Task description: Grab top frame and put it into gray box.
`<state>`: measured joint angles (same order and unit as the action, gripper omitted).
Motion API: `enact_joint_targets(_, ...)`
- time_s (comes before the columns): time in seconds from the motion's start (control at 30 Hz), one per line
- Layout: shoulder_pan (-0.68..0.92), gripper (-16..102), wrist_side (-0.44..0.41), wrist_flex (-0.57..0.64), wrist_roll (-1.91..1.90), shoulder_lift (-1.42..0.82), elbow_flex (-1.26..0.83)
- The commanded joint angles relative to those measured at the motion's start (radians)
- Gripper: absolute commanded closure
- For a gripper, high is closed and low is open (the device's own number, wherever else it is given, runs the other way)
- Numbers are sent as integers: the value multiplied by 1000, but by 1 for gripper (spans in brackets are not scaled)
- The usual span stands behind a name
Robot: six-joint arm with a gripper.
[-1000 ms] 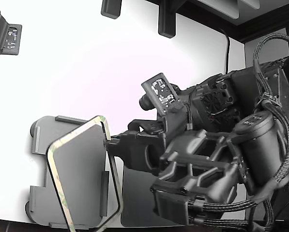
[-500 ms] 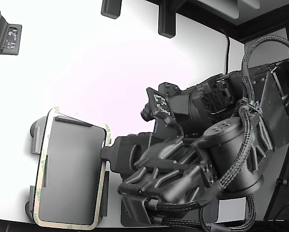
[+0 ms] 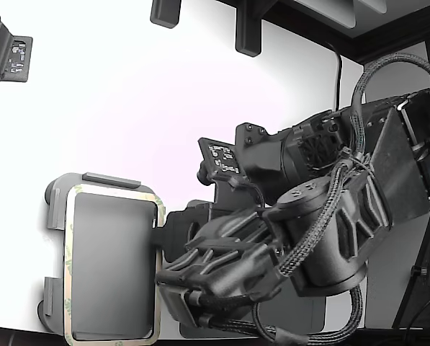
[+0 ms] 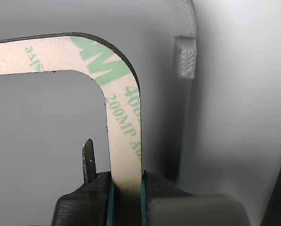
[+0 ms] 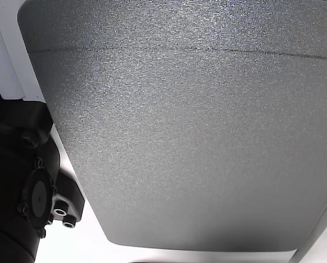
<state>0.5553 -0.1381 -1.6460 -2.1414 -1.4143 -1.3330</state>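
Observation:
The top frame (image 3: 69, 267), cream-bordered with an open centre, lies flat and level over the gray box (image 3: 55, 204) at the lower left of the exterior view. Its outline covers the box's right and bottom raised tabs. My gripper (image 3: 159, 238) is shut on the frame's edge on the exterior view's right, near its top corner. In the wrist view the jaws (image 4: 126, 195) pinch the cream strip (image 4: 124, 132), which bears green printed marks. The box's floor, wall and one tab (image 4: 185, 56) show behind it. Whether the frame touches the box floor cannot be told.
A large dark grey textured mat (image 5: 196, 137) fills the other view, with a black arm part (image 5: 21, 181) beside it. On the white table (image 3: 128, 108) a black device (image 3: 6, 54) stands at the far left and black fixtures (image 3: 247, 29) along the back edge.
The frame was held steeply tilted over the box. It has swung down flat and now lies square over the box. The arm has lowered and rotated with it.

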Motion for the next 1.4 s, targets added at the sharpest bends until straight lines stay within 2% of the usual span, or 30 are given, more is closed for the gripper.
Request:
enact_joint_targets(0.0,-28,99,11,-9,-2,-2,43)
enact_joint_targets(0.57,-64,99,83,-11,-3,21,46)
enact_joint_targets(1.37,-95,99,91,-12,43,20,11)
